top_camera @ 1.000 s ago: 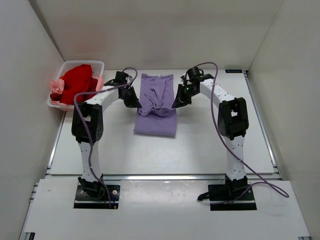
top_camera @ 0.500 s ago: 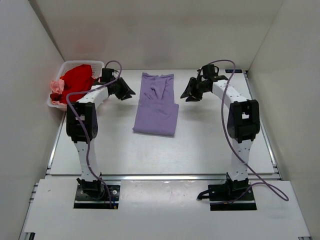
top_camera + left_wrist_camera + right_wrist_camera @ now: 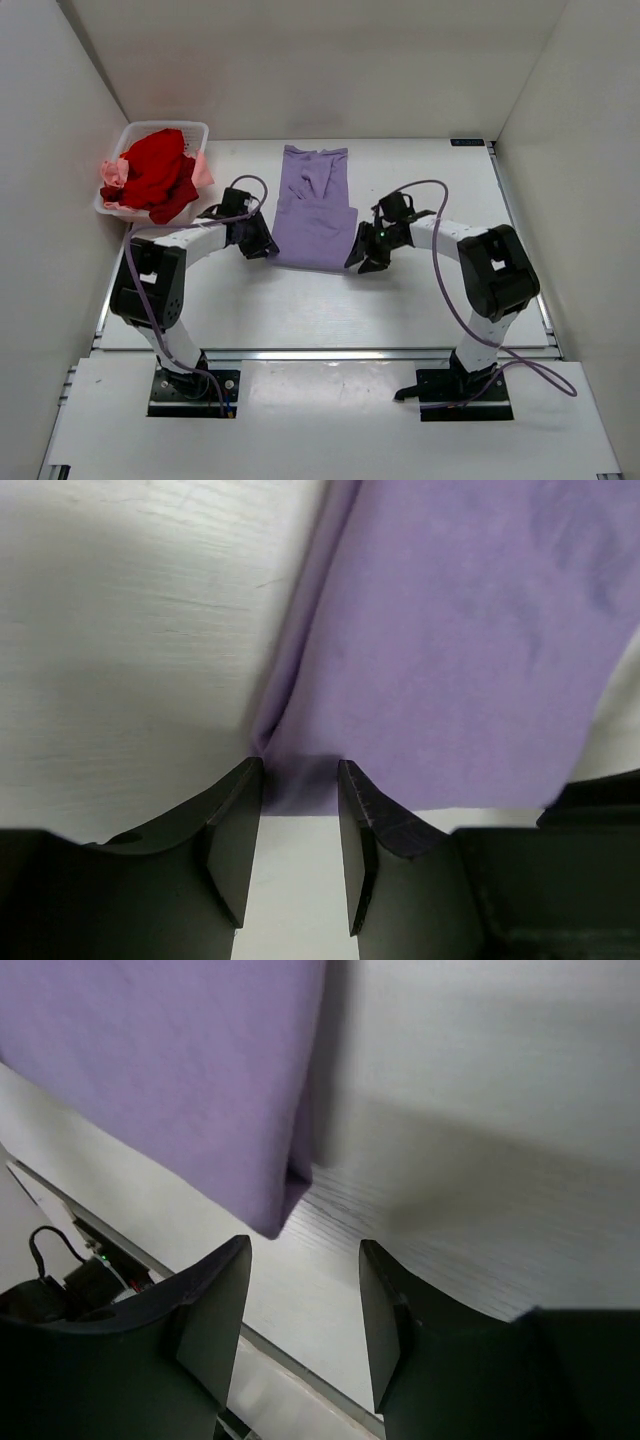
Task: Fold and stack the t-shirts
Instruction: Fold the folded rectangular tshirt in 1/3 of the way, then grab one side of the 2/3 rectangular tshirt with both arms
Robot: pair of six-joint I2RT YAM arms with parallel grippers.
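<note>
A lavender t-shirt (image 3: 315, 215) lies flat as a long folded strip in the middle of the table. My left gripper (image 3: 264, 246) is low at its near-left corner. In the left wrist view that gripper (image 3: 300, 772) is open, and the corner of the lavender t-shirt (image 3: 460, 630) lies between the fingertips. My right gripper (image 3: 357, 260) sits at the near-right corner. Seen from the right wrist, that gripper (image 3: 305, 1244) is open with bare table in its gap, and the corner of the lavender t-shirt (image 3: 180, 1070) is just ahead of its left fingertip. A red t-shirt (image 3: 155, 175) and a pale pink one (image 3: 112, 172) are heaped in the basket.
The white plastic basket (image 3: 196, 128) stands at the far left corner against the side wall. White walls close in the table on the left, right and back. A metal rail (image 3: 320, 353) runs along the table's near edge.
Both grippers let go of the lavender t-shirt's bunched fold and opened, swung out to the far sides, then came down to the shirt's near corners. The shirt now lies flat.
</note>
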